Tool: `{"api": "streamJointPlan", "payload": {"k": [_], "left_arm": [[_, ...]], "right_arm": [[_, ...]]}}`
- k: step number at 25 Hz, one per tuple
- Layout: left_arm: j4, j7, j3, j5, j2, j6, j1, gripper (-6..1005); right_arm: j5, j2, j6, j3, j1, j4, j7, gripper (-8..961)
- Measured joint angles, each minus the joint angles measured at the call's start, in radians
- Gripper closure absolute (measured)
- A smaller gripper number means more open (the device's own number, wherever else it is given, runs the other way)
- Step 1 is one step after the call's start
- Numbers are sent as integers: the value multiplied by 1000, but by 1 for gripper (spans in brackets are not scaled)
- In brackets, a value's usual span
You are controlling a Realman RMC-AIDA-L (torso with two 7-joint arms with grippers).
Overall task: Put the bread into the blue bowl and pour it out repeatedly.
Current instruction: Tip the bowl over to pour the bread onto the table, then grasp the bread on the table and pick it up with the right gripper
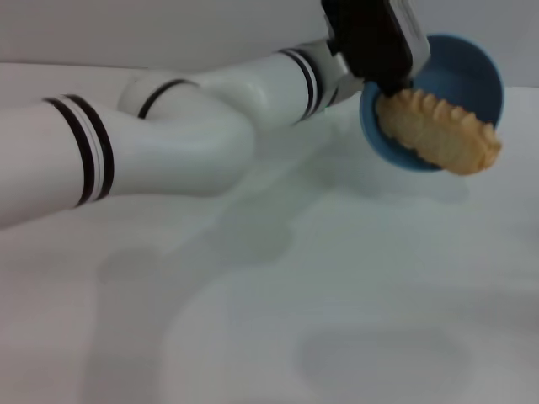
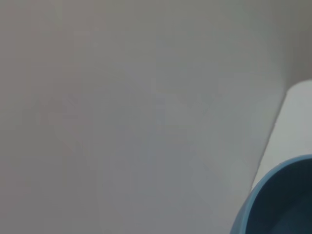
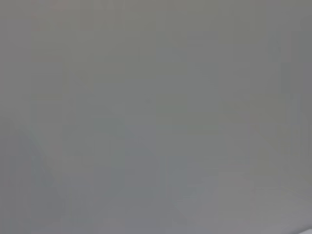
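In the head view my left arm reaches across from the left to the upper right. Its black left gripper [image 1: 386,77] is shut on the near-left rim of the blue bowl [image 1: 473,71], which is held above the table and tipped steeply on its side, mouth facing the camera. The bread [image 1: 440,131], a ridged orange-tan loaf, lies across the lower lip of the bowl, and its right end sticks out past the rim. The left wrist view shows only a curved piece of the blue bowl [image 2: 278,204] in one corner. The right gripper is out of sight.
A plain white table [image 1: 337,295] lies beneath the bowl, with a pale wall [image 1: 168,29] behind it. My left arm's white forearm [image 1: 168,143] spans the left half of the head view. The right wrist view shows only a flat grey surface.
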Motion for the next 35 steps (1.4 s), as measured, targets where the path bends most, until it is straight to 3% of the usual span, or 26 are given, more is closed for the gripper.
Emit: {"api": "streamJointPlan", "payload": {"k": [5,12,17,26,31,35], "left_arm": [[8,46,82,0,0,-113,25,1001],[18,66,89,0,-1,-138,42,1000],[50,181,134,0,-1,-221,70,1000],[64,216,130,-9,-1,-242,69,1001],[57,77,74,-19,-1,-180,67,1000],[45,-43,-74,-26,-1,-47,67,1000]], "right_arm": [[3,1,1,7,15,21,-86,289],[6,2,2,12,46,46,-148,296],[7,2,3,12,54,48,-149,300],[9,2,8,23,52,63,-142,309],[10,2,35,55,66,107,-87,313],[-27,0,95,13,105,159,-64,317]]}}
